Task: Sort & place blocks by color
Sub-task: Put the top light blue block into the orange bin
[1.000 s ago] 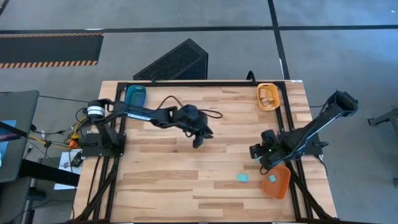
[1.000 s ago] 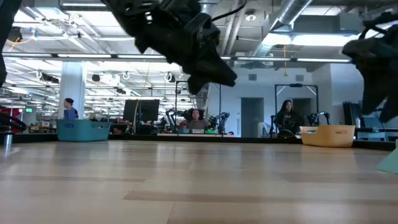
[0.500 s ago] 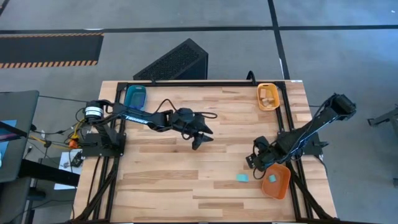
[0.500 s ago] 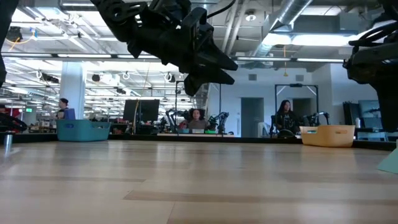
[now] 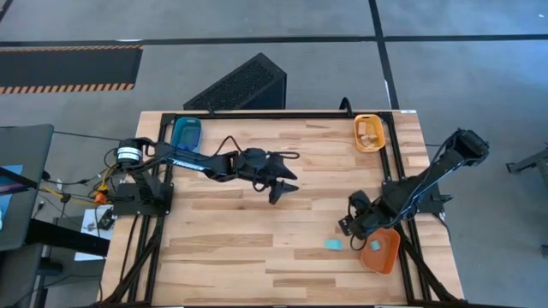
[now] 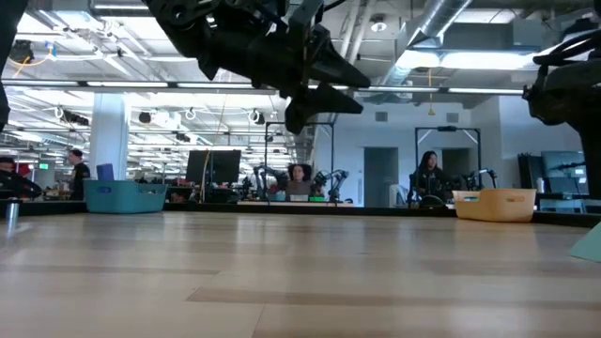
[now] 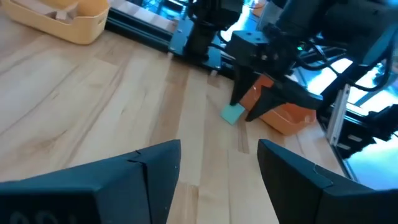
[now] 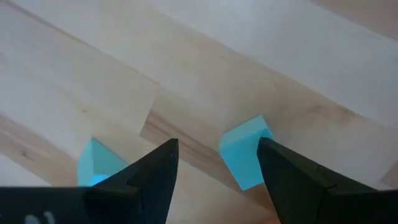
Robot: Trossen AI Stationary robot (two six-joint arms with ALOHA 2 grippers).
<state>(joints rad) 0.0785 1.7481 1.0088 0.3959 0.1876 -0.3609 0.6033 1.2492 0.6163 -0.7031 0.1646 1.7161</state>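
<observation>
Hovering with spread fingers, the right gripper point(image 5: 347, 224) sits just beside a cyan block point(image 5: 333, 245) near the orange tray point(image 5: 383, 250); descending off-centre may nudge it. Left gripper point(image 7: 217, 163), seemingly parted, waits mid-table.

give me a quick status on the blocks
Right gripper open, low beside cyan block. Left gripper open, empty, mid-table. Nothing in the way.

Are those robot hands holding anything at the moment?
No. The left gripper is open and empty above the table; the right gripper is open off-centre above a cyan block without gripping it.
</observation>
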